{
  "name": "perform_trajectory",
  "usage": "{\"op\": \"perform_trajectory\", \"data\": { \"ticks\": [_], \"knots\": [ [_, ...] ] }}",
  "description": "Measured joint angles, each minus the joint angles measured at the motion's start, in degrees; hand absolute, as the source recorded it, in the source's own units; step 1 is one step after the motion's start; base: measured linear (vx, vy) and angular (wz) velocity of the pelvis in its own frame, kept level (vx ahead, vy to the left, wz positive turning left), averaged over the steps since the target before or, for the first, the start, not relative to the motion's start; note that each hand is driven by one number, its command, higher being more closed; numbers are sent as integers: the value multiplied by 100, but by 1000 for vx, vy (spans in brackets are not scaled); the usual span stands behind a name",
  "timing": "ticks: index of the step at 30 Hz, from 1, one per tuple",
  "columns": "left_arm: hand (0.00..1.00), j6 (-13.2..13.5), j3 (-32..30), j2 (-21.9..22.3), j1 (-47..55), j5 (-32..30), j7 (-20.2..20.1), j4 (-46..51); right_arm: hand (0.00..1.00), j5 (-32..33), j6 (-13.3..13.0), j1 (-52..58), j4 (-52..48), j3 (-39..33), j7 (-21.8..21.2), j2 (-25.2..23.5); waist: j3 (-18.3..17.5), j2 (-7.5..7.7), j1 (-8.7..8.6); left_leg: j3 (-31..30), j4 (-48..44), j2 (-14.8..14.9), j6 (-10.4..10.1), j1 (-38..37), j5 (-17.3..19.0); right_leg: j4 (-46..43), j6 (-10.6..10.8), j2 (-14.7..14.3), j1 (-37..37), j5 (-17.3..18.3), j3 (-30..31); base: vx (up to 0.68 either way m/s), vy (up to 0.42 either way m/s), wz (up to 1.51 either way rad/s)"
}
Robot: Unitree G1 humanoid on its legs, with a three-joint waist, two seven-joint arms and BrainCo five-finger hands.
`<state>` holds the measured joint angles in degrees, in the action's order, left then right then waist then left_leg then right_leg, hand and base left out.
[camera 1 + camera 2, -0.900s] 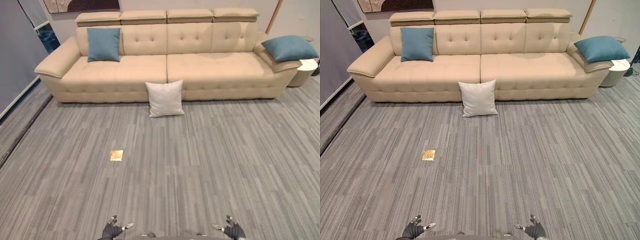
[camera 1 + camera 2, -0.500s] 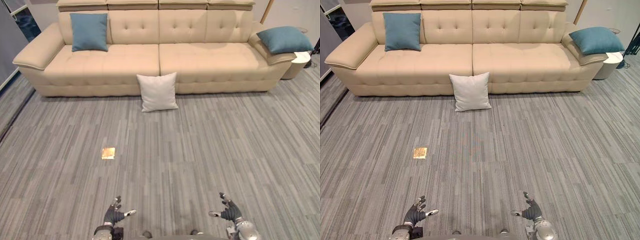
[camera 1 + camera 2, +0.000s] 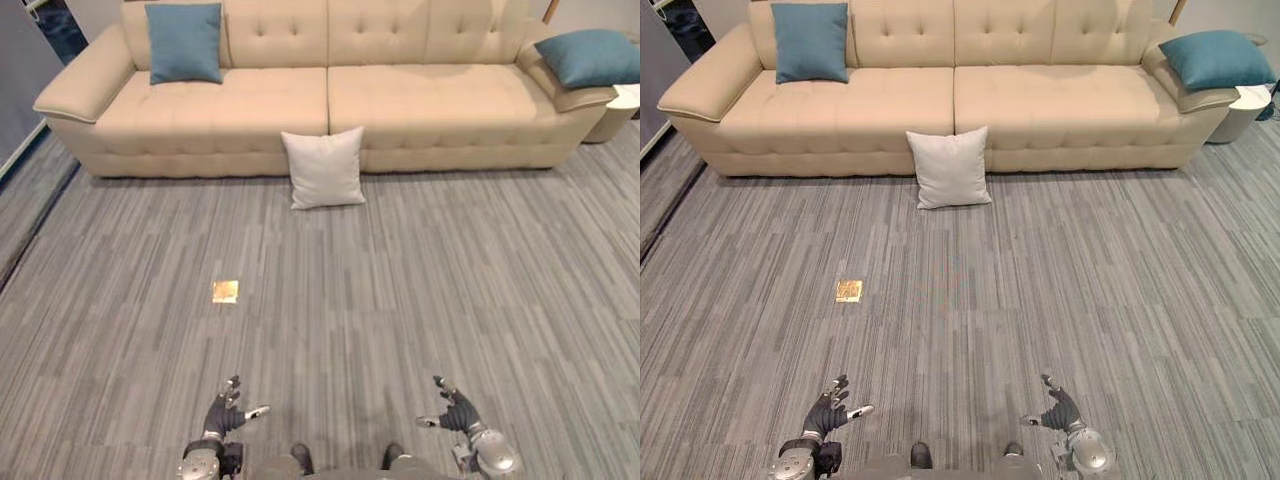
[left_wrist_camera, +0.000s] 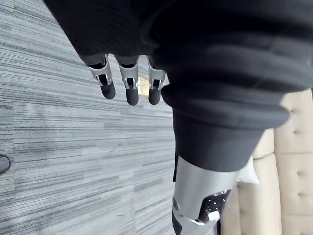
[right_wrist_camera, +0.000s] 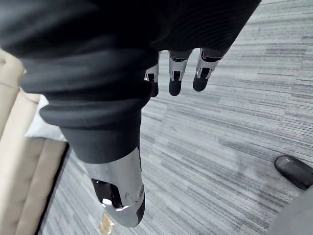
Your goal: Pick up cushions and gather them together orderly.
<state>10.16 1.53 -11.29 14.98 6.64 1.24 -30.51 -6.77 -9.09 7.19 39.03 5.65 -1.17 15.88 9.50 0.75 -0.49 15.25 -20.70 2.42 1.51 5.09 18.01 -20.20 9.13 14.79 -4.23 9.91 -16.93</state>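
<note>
A white cushion [image 3: 323,168] stands on the grey floor, leaning against the front of the beige sofa [image 3: 400,105] near its middle. One blue cushion [image 3: 184,43] rests upright against the sofa's back at the left end. Another blue cushion [image 3: 597,56] lies on the right armrest. My left hand [image 3: 225,413] and right hand [image 3: 455,412] hang low at the near edge, far from every cushion. Both are open and hold nothing. The left hand's fingers [image 4: 128,89] and the right hand's fingers [image 5: 176,79] hang relaxed over bare floor.
A small gold plate [image 3: 225,291] is set in the floor to the left of my path. A round white side table [image 3: 626,104] stands past the sofa's right end. A dark wall [image 3: 18,90] runs along the far left.
The whole picture has shifted: the camera has moved nearer the sofa and looks further down. Both hands show a little higher in the picture. The cushions lie where they were.
</note>
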Motion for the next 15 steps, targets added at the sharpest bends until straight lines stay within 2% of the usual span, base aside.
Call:
{"op": "perform_trajectory", "data": {
  "ticks": [1, 2, 3, 5, 7, 8, 9, 10, 11, 12, 13, 14, 15],
  "knots": [
    [0, -38, 3, -21, 16, 0, 15, 46, 0, 5, 55, -17, 0, 2, 2, -4, 44, 19, 46, 18, -55, -50, 56, -102, 142, -951, -34, 254, -370, 6, 9, 172, 149, -14],
    [0, -68, 4, -48, 12, 1, 21, 93, 0, 11, 62, -26, 0, 2, 3, -17, 117, 23, 53, 22, -57, -67, 141, -288, 200, -1788, -248, 375, -722, -147, 46, 283, 172, -13],
    [0, -95, 9, -124, -11, 2, 33, 127, 0, 14, 70, 14, 8, 0, 0, -73, 249, -40, 42, -11, -32, -55, 147, -516, 247, -2440, -242, 398, -1058, 44, 143, 234, 102, -5],
    [0, -99, 10, -237, -44, 11, 83, 130, 0, 34, 71, 50, 5, 37, -1, -133, 269, -12, 34, -57, 164, -45, 122, -784, 311, -2324, -284, 270, -1362, 278, 79, 331, 79, 14],
    [0, -97, 18, -264, -210, 19, 140, 123, 0, 66, 71, 42, 3, 54, 11, -127, 301, -23, -51, -262, 446, -42, 106, -1016, 311, -1677, -305, 7, -1632, 255, -39, 450, 5, 47],
    [0, -94, 19, -241, -329, 29, 141, 122, 0, 70, 72, 29, 2, 55, 21, -102, 368, -75, -92, -355, 583, 11, 88, -1175, 302, -1295, -363, -153, -1760, 189, -54, 499, -48, 70],
    [0, -92, 19, -183, -516, 42, 151, 120, 0, 72, 75, -13, -2, 55, 26, -40, 499, -201, -171, -539, 897, 133, -59, -1509, 273, -525, -464, -457, -1912, -202, -98, 551, -87, 74],
    [0, -88, 22, -177, -540, 42, 152, 117, 0, 71, 75, -14, -8, 55, 31, -31, 517, -201, -193, -601, 1006, 152, -162, -1634, 248, -266, -505, -562, -1944, -391, -133, 698, -151, 87],
    [0, -85, 20, -183, -617, 41, 151, 105, 0, 80, 74, 17, -37, 55, 40, -33, 517, -150, -202, -682, 1052, 162, -356, -1863, 271, -9, -672, -615, -2082, -804, -176, 743, -209, 83],
    [0, -79, 30, -169, -623, 40, 150, 71, 0, 125, 75, 91, -150, 58, 72, -24, 464, -21, -231, -776, 897, 168, -561, -2045, 382, -110, -1094, -591, -2109, -1444, -123, 623, -192, 76],
    [0, -87, 38, -52, -662, 42, 153, -35, 0, 159, 78, 90, -163, 45, 101, 47, 516, -194, -265, -793, 719, 287, -676, -2064, 414, -483, -1123, -619, -2113, -1189, -199, 619, -202, 44],
    [0, -89, 47, 1, -593, 42, 141, -72, 0, 176, 76, -27, -188, 2, 109, 0, 509, -299, -232, -697, 8, 499, -1104, -1818, 165, -831, -1224, -614, -2069, -800, -315, 487, -177, 14],
    [0, -89, 60, 9, -587, 41, 140, -94, 0, 179, 70, -49, -231, -16, 108, -20, 515, -303, -230, -673, -511, 574, -1195, -1585, -77, -874, -1220, -613, -1989, -600, -347, 636, -276, 13]
  ]
}}
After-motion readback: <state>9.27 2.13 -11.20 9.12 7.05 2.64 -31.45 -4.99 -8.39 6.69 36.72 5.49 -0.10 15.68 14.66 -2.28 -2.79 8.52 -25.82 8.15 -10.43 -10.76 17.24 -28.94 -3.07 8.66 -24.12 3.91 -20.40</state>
